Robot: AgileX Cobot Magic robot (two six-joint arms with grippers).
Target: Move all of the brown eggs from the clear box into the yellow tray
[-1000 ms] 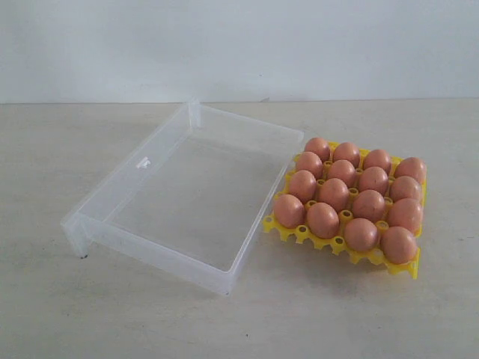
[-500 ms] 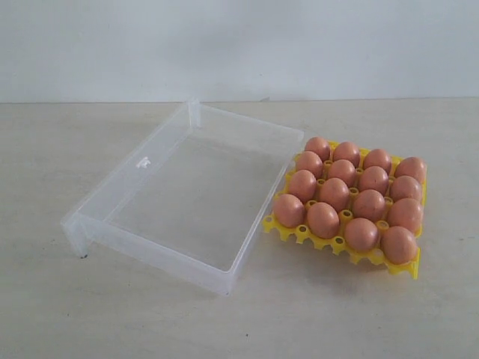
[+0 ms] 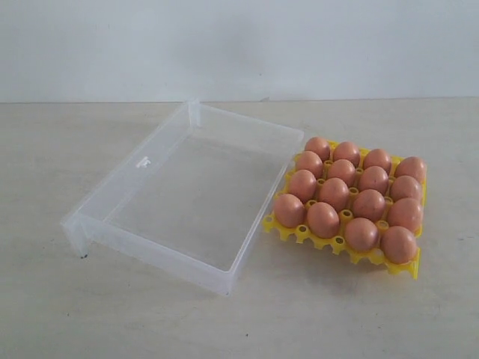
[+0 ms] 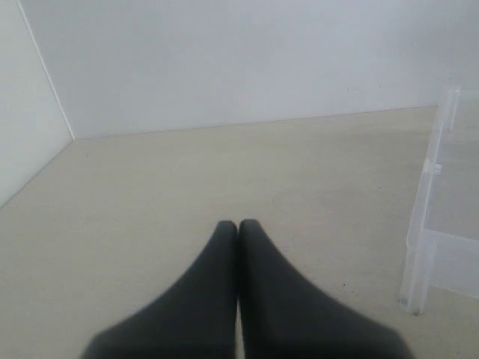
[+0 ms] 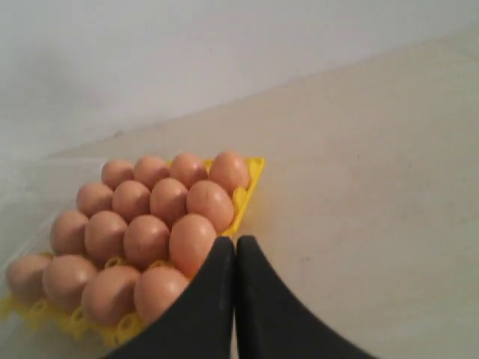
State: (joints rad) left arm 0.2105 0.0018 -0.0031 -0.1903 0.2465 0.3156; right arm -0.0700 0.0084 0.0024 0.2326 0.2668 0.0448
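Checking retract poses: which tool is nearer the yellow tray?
Right. The right tool, shut, is close by the yellow tray, with the brown eggs directly ahead. The left tool, shut, faces bare table beside the clear box; no tray in its view.

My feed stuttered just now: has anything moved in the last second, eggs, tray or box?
Nothing visibly changed. All sixteen brown eggs sit in the yellow tray, and the clear box beside it holds none, same as before.
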